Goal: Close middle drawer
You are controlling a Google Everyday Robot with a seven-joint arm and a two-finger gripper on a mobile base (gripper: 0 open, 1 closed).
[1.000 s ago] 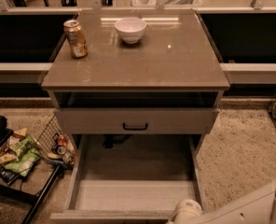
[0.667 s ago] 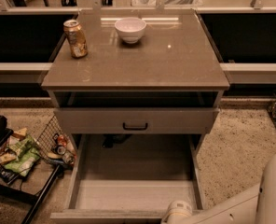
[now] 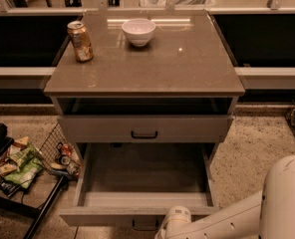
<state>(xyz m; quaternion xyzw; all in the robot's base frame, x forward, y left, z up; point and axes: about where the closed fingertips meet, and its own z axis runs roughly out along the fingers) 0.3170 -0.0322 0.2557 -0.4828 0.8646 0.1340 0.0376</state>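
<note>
Claw sits at six o'clock by the front of the middle drawer, just right of its black handle; open or closed, I cannot tell. The drawer stands pulled far out and holds a dark object at its back. A push this far off-centre could skew it and jam it on its runners, or the claw might snag the handle. At eight o'clock, a wire basket holds small cans. The top drawer is closed. On the countertop, a can stands at eleven o'clock and an empty white bowl at twelve; a hard shove may topple the can.
</note>
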